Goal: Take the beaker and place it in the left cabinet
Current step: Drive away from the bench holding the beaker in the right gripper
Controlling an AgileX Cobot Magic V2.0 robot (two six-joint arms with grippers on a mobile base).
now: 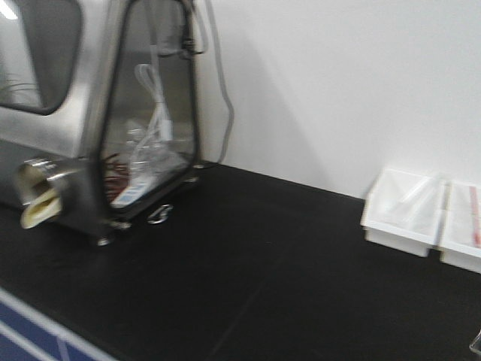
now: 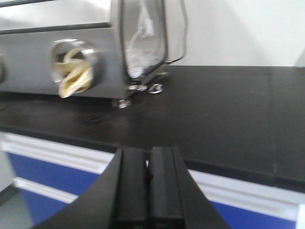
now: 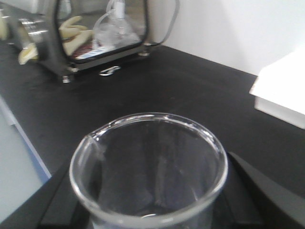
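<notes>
Right gripper (image 3: 151, 202): clamped on the beaker (image 3: 147, 162); I see black fingers (image 3: 257, 191) either side of the glass.
Beaker: upright, held above the black countertop (image 3: 190, 95).
Left gripper (image 2: 148, 191): jaws pressed together, off the counter's front edge.
Background: steel glove box (image 1: 75, 113), white trays (image 1: 406, 214) against the wall.

No readable text, red strip (image 1: 473, 216) on white tray (image 1: 458, 259) too blurred

A steel glove box (image 1: 68, 113) stands on the black countertop (image 1: 263, 286), with white trays (image 1: 402, 214) well apart
</notes>
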